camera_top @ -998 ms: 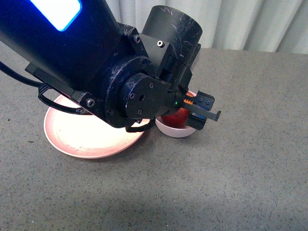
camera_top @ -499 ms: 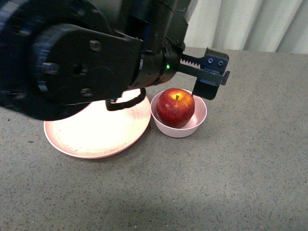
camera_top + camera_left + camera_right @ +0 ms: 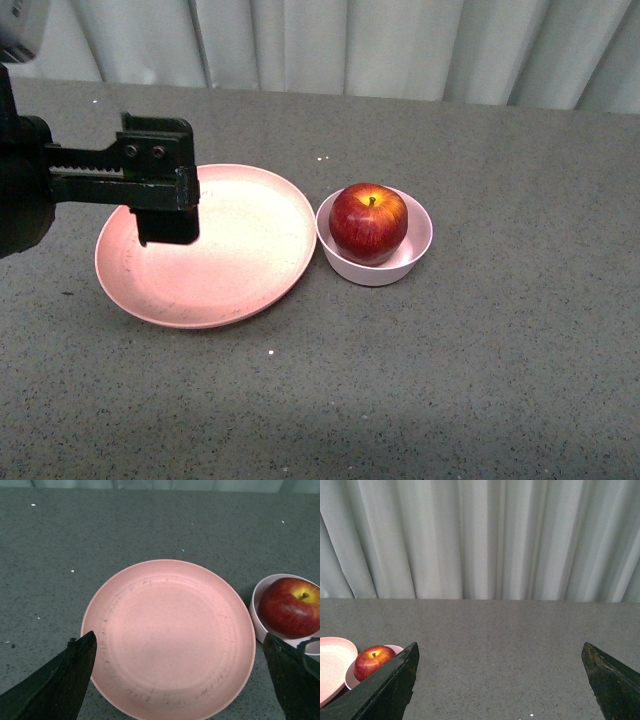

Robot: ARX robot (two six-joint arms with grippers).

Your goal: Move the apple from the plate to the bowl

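Observation:
The dark-red apple (image 3: pixel 368 222) sits inside the small pale-pink bowl (image 3: pixel 421 240), stem up. Just left of the bowl lies the wide salmon-pink plate (image 3: pixel 240 260), with nothing on it. My left gripper (image 3: pixel 178 636) hangs open above the plate, which shows between its two dark fingers (image 3: pixel 75 675). In the front view one of these fingers (image 3: pixel 165 205) hovers over the plate's left side. The left wrist view also has the apple (image 3: pixel 287 605) and bowl (image 3: pixel 255 617) at its edge. My right gripper (image 3: pixel 500 645) is open over bare table, away from the apple (image 3: pixel 372 661).
The speckled grey tabletop (image 3: pixel 480 380) runs all round the plate and bowl. A pale pleated curtain (image 3: pixel 400 45) hangs behind the table's far edge. The plate (image 3: pixel 150 605) bears dark scuff marks.
The left arm has drawn back from above the bowl, moving left to over the plate. The apple stays in the bowl, in full view.

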